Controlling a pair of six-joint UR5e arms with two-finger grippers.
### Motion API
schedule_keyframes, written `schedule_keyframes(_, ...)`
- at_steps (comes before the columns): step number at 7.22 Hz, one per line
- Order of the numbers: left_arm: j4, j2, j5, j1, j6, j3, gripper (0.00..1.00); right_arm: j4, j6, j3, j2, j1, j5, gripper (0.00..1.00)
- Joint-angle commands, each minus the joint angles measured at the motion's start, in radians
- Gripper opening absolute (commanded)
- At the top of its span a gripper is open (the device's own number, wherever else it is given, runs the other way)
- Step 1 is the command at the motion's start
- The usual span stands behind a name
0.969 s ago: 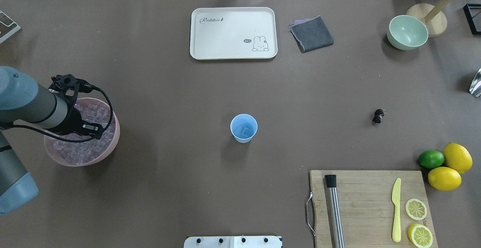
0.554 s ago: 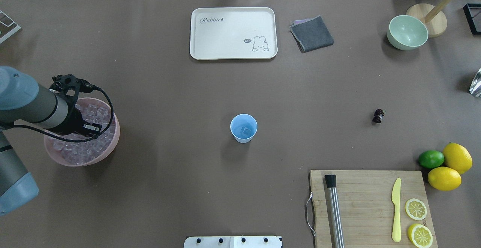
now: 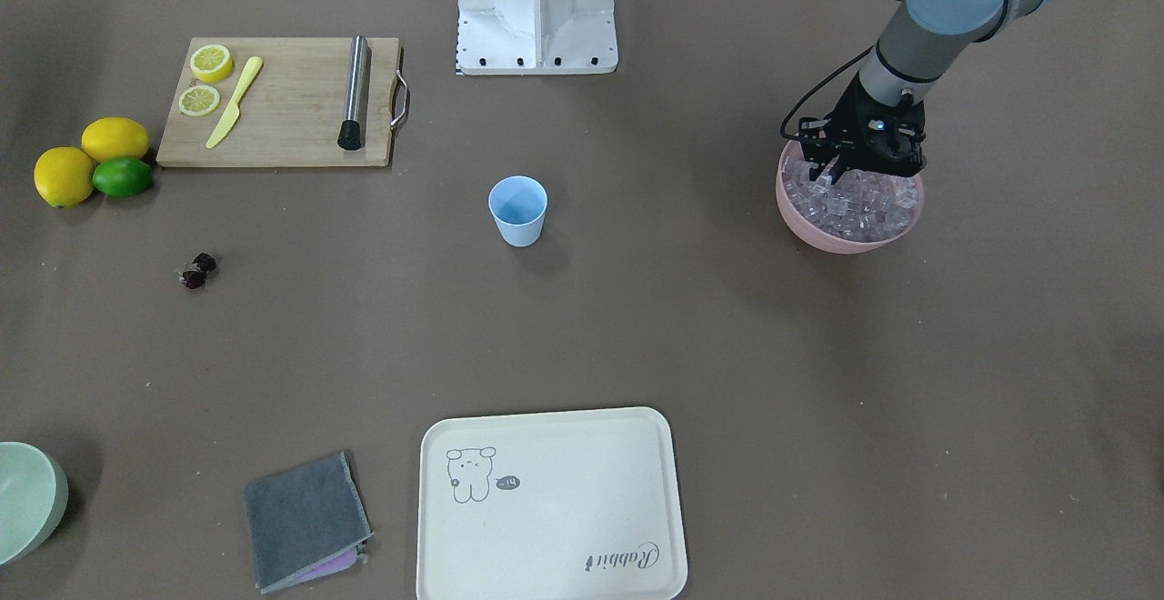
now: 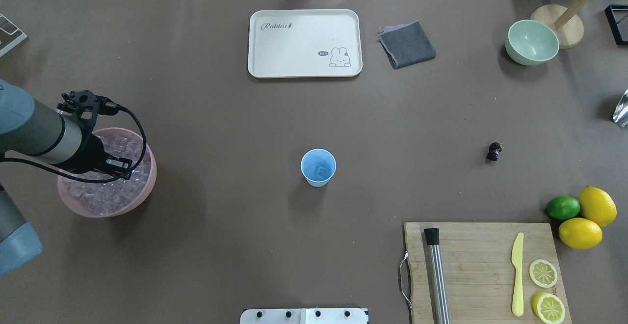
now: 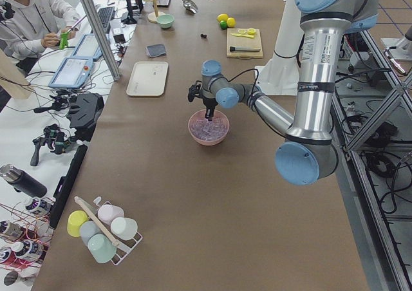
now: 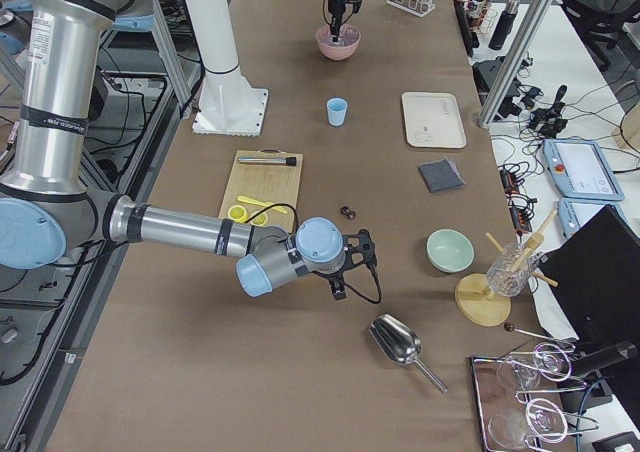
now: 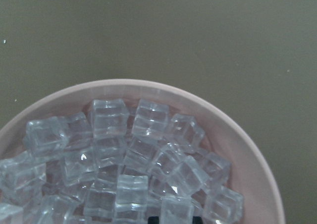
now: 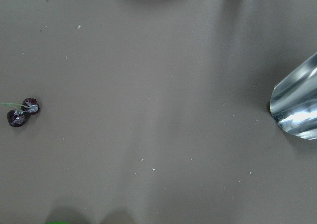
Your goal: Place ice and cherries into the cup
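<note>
The ice (image 7: 133,154), clear glassy cubes, fills the pink bowl (image 4: 147,186) at 9 o'clock of the light blue cup (image 4: 318,167), and one cube lies inside the cup. The dark cherries (image 4: 493,151) lie on the desk (image 4: 221,118) at 3 o'clock. The left gripper (image 3: 846,166) lifts a cube from the ice. Its fingers are closed on the cube, but one cannot tell whether those of the right gripper (image 6: 340,284) are spread.

Left gripper (image 3: 850,166): tips just above the ice (image 3: 855,202), jaw closed on a cube. Right gripper (image 6: 338,290): too small, state unclear. Green bowl (image 3: 27,500) cut by frame edge. Scoop (image 4: 622,110) cropped at right. Pink bowl (image 7: 247,149): near half outside wrist view.
</note>
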Motion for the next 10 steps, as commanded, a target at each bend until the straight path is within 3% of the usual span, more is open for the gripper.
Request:
schedule_keyframes(1,0.02,-0.108,-0.098,-0.054,-0.081,-0.02,0.0,-0.002,0.074,0.042,0.013,-0.015,-0.012,1.0)
schedule_keyframes(3,0.072,-0.341,-0.074,0.051,-0.339,0.053,0.0,-0.002,0.205,0.136,0.014,-0.071,-0.015,1.0)
schedule_keyframes(4,0.074,-0.418,0.015,0.129,-0.44,0.078,0.0,-0.003,0.233,0.139,0.036,-0.084,-0.015,1.0)
schedule_keyframes(6,0.094,-0.641,0.145,0.234,-0.574,0.264,0.0,-0.002,0.236,0.139,0.036,-0.088,-0.015,1.0)
schedule_keyframes(8,0.089,-0.696,0.222,0.289,-0.605,0.337,0.0,-0.002,0.236,0.138,0.03,-0.09,-0.014,1.0)
schedule_keyframes(10,0.082,-0.718,0.232,0.295,-0.611,0.376,0.0,-0.002,0.236,0.135,0.028,-0.092,-0.015,1.0)
